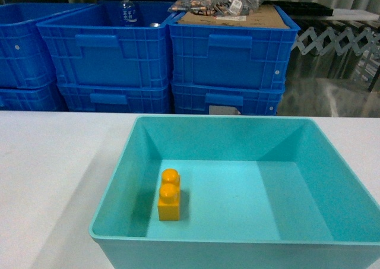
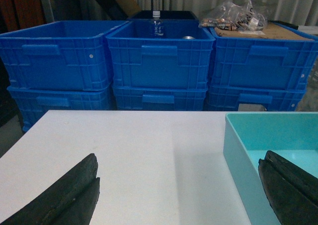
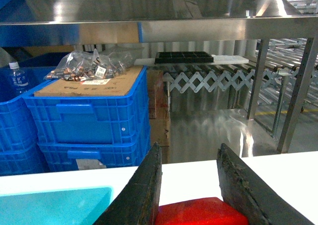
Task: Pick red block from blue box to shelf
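Your right end effector (image 3: 191, 195) has its 2 dark fingers (image 3: 141, 195) pinching the red block (image 3: 201, 212), held above the white worktop (image 3: 278, 170) just right of the blue box (image 3: 54, 205). The steel shelf (image 3: 159, 21) runs overhead across that wrist view. Your left end effector (image 2: 179, 195) is spread wide, nothing between its fingers, well above the worktop with its right finger over the box's edge. In the head view you see only 1 yellow brick (image 1: 169, 196) lying in the box, near its left wall. Dark blue crates (image 1: 148, 49) stand stacked behind.
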`<state>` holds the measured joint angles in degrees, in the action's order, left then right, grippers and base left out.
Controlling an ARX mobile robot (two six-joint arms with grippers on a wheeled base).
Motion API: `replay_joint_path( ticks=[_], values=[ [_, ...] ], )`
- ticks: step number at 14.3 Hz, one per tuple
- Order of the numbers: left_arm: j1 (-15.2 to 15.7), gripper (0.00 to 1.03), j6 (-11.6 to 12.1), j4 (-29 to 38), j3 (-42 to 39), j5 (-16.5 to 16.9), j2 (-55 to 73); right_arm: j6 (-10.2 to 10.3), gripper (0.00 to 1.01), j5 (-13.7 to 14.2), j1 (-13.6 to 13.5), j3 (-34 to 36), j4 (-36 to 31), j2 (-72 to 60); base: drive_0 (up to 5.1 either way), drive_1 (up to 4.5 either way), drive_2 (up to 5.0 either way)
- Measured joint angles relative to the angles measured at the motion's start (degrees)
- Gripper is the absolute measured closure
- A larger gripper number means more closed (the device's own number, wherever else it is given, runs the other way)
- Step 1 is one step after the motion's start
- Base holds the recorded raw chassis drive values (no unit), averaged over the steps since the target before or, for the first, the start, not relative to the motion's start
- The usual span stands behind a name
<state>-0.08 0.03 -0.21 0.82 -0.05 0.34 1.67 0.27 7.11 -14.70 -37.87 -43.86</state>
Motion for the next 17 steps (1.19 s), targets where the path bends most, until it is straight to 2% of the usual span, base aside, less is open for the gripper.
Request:
replay_joint_path(
  ticks=[17],
  values=[
    [0.1, 0.05, 0.0, 0.0, 0.0, 0.0, 0.0, 0.0, 0.73, 0.0, 0.0, 0.0, 0.1, 0.0, -1.6, -1.6, -1.6]
  ],
)
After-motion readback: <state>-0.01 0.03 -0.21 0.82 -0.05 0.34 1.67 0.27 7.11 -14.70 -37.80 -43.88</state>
